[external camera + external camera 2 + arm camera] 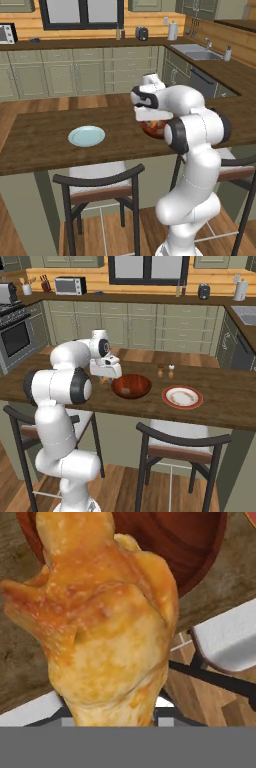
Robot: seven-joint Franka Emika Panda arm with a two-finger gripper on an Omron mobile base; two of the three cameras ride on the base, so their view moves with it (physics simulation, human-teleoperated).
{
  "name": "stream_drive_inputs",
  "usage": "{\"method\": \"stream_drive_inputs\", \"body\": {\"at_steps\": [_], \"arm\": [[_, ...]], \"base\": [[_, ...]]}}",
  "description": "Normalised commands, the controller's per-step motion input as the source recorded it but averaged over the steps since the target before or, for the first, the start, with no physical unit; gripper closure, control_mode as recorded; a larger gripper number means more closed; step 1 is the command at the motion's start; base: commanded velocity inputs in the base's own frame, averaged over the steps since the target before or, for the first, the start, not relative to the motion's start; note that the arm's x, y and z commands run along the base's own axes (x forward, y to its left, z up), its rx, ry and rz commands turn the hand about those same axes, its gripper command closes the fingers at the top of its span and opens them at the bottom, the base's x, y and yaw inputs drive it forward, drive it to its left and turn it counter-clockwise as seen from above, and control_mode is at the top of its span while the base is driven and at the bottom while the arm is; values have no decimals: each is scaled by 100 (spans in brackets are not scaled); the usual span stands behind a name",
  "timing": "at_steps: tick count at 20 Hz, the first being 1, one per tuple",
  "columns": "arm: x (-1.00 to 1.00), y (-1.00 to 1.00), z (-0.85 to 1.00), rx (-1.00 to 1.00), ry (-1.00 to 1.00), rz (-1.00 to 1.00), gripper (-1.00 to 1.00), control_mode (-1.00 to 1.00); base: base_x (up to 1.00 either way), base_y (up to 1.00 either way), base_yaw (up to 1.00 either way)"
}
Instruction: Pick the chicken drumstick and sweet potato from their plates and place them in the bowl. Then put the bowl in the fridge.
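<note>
- Bowl [131,386]: glossy reddish-brown, stood on the wooden surface [220,401]; a small pale piece lay inside it.
- Chicken drumstick [105,627]: golden-brown, off its plate, clenched in the jaws of the gripper [106,377], hanging just beside the bowl's rim on the arm's side.
- Red-rimmed white plate [182,396]: near the bowl, on the side away from the arm.
- Pale blue plate [86,135]: well apart from the bowl, on the same surface.
</note>
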Motion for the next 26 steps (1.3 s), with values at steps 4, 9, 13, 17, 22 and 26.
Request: {"method": "stream_drive_inputs", "body": {"at_steps": [4,9,13,17,22,26], "arm": [[23,-86,-4,6,0,18,100,-100],[30,-53,-14,5,0,17,100,-100],[26,-7,-13,4,0,16,100,-100],[28,-12,-40,11,0,14,100,-100],[37,-16,-52,11,0,10,100,-100],[48,-3,-20,3,0,0,100,-100]], "base": [[0,0,0],[0,0,0],[0,0,0],[0,0,0],[0,0,0],[0,0,0]]}}
